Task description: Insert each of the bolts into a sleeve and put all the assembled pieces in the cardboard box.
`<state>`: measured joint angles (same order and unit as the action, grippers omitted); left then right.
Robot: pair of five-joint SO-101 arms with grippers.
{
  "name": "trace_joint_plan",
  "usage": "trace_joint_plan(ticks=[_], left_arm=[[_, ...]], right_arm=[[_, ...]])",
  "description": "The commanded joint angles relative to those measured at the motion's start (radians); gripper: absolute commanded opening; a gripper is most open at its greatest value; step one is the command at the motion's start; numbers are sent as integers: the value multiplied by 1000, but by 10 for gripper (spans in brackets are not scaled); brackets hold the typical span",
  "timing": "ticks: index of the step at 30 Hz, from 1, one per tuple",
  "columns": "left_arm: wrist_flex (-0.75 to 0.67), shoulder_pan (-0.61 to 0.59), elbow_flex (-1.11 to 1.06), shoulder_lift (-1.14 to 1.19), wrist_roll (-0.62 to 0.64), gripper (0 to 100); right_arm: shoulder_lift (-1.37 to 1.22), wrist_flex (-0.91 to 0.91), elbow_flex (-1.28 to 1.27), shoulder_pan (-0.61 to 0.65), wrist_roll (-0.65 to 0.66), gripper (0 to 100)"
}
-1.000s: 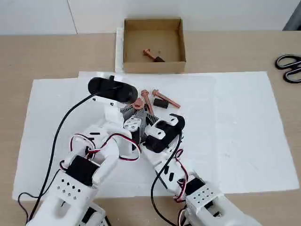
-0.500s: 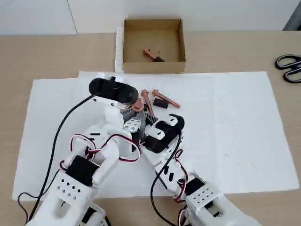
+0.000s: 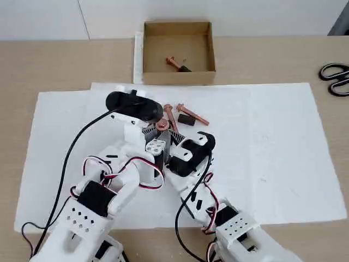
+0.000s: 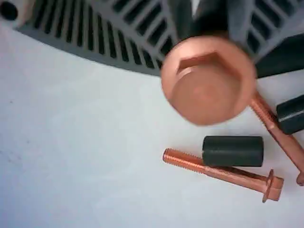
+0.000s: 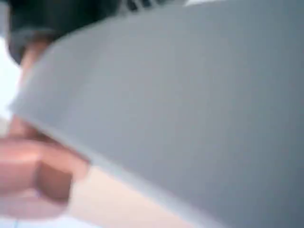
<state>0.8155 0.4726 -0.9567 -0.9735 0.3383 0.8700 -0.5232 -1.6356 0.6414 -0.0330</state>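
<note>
High overhead, left wrist close over bolt [image 4: 207, 80]

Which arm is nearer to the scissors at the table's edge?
The right arm. It lies on the side of the white sheet toward the scissors; the left arm lies beyond it, farther away.

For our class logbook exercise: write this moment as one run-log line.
left gripper: shut on bolt | cardboard box: one assembled piece inside | paper: loose bolt beside sleeve

Lab-style workbench: wood tabletop [image 3: 54, 60], white mat [image 3: 283, 136], scissors [image 3: 335, 78], plain wall [image 3: 245, 16]
</note>
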Motion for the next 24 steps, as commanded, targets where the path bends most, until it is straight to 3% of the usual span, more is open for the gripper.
trace_joint_plan(ticks=[1, 7, 12, 19, 24], left_arm=[[0, 41, 13, -20, -6, 8], [5, 28, 13, -21, -6, 53], [149, 17, 105, -21, -2, 170], [264, 6, 188, -21, -5, 174], [301, -101, 188, -21, -8, 175]], right_arm=[[27, -21, 14, -2, 9, 5], [27, -21, 14, -2, 9, 5], [27, -21, 14, -2, 9, 5], [27, -21, 14, -2, 9, 5], [27, -21, 14, -4, 9, 5]])
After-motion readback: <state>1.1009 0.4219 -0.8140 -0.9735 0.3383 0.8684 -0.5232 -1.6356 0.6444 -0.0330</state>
